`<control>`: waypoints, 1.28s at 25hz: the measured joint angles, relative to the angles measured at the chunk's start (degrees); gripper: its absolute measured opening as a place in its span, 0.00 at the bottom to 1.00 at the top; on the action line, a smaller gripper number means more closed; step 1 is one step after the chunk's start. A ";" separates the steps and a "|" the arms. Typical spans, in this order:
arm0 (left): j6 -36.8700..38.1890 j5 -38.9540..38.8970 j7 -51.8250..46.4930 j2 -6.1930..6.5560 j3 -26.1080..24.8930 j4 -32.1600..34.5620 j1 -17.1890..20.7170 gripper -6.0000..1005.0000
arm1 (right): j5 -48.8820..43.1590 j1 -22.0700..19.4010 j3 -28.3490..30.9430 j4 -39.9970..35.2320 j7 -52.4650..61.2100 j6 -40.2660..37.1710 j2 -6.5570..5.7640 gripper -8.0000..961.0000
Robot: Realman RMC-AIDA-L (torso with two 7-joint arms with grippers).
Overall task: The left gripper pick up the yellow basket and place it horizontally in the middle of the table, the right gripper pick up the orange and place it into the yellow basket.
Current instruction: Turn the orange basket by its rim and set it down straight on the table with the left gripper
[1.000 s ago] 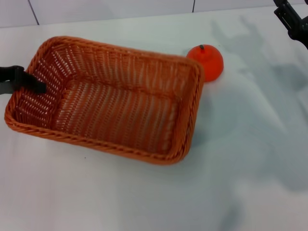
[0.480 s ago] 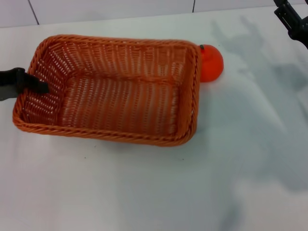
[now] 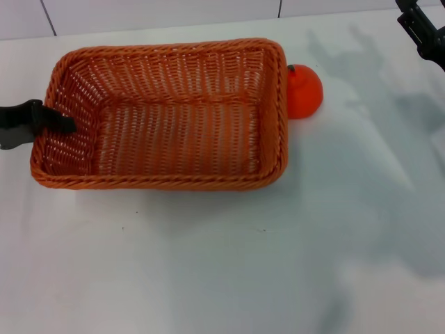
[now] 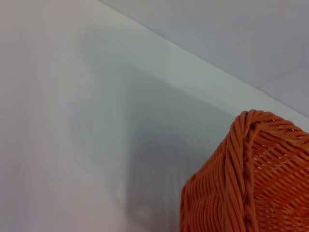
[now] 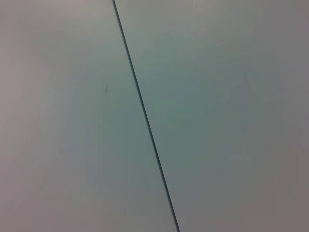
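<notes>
The basket (image 3: 167, 118), orange-brown wicker, is held lengthwise left to right over the white table (image 3: 222, 264), left of centre. My left gripper (image 3: 50, 122) is shut on the basket's left rim. One basket corner shows in the left wrist view (image 4: 251, 179). The orange (image 3: 306, 90) sits on the table by the basket's right end, partly hidden by its rim. My right gripper (image 3: 422, 31) is at the far right top corner, away from the orange; only part of it shows.
A wall with tile seams runs along the table's far edge (image 3: 160, 14). The right wrist view shows only a pale surface with a dark seam (image 5: 145, 116). Soft shadows fall on the right half of the table.
The left gripper has turned the basket from tilted to level and moved it slightly back and right; its right end still partly hides the orange. The right gripper has not moved.
</notes>
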 joint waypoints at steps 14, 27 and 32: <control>-2.89 0.56 -3.44 -2.01 5.89 6.98 2.65 0.13 | 0.00 -0.15 0.02 -0.03 0.00 0.41 0.09 0.91; -4.49 0.73 -3.93 -2.09 6.61 7.20 2.70 0.13 | 0.00 -0.13 0.02 -0.03 -0.06 0.54 0.15 0.91; -5.54 1.87 -4.12 -2.13 6.70 7.30 2.50 0.13 | 0.00 -0.10 0.02 -0.03 -0.08 0.78 0.18 0.90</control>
